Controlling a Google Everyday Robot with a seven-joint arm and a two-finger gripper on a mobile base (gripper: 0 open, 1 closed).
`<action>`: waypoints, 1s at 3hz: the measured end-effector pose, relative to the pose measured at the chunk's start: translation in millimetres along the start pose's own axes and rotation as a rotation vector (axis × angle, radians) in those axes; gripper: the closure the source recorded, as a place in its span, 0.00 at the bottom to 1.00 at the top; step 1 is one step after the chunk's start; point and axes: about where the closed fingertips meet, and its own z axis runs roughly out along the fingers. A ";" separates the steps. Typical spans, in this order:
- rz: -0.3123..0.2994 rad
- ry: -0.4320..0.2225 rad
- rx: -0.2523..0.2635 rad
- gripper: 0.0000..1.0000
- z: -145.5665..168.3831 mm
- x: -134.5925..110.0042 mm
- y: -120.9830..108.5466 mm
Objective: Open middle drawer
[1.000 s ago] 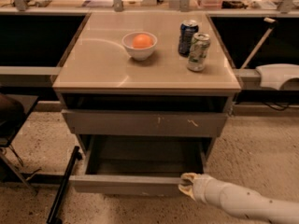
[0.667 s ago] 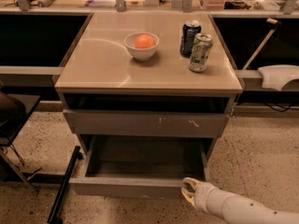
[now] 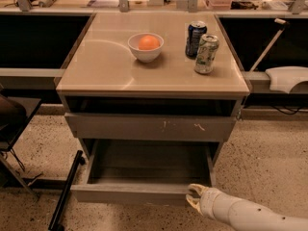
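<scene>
The middle drawer [image 3: 130,194] is pulled far out from the cabinet. Its plain grey-brown front faces me and its inside [image 3: 149,163] looks empty. Above it sits the taller drawer front with white scratch marks [image 3: 150,127], pushed in. My gripper [image 3: 194,198], on a cream-coloured arm [image 3: 250,215] coming from the lower right, is at the right end of the open drawer's front, touching or very near it. No third drawer shows below.
On the cabinet top [image 3: 106,66] stand a white bowl [image 3: 145,49] with an orange, a dark blue can [image 3: 196,32] and a pale can [image 3: 206,53]. A black bar [image 3: 65,191] leans at the lower left. A dark chair part [image 3: 12,119] is at the left.
The drawer front and my gripper have moved a little toward the camera, so the drawer stands slightly further out. The things on top have not moved.
</scene>
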 end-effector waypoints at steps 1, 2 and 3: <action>0.000 0.000 0.000 0.58 0.0 0.0 0.0; 0.000 0.000 0.000 0.35 0.0 0.0 0.0; 0.000 0.000 0.000 0.11 0.0 0.0 0.0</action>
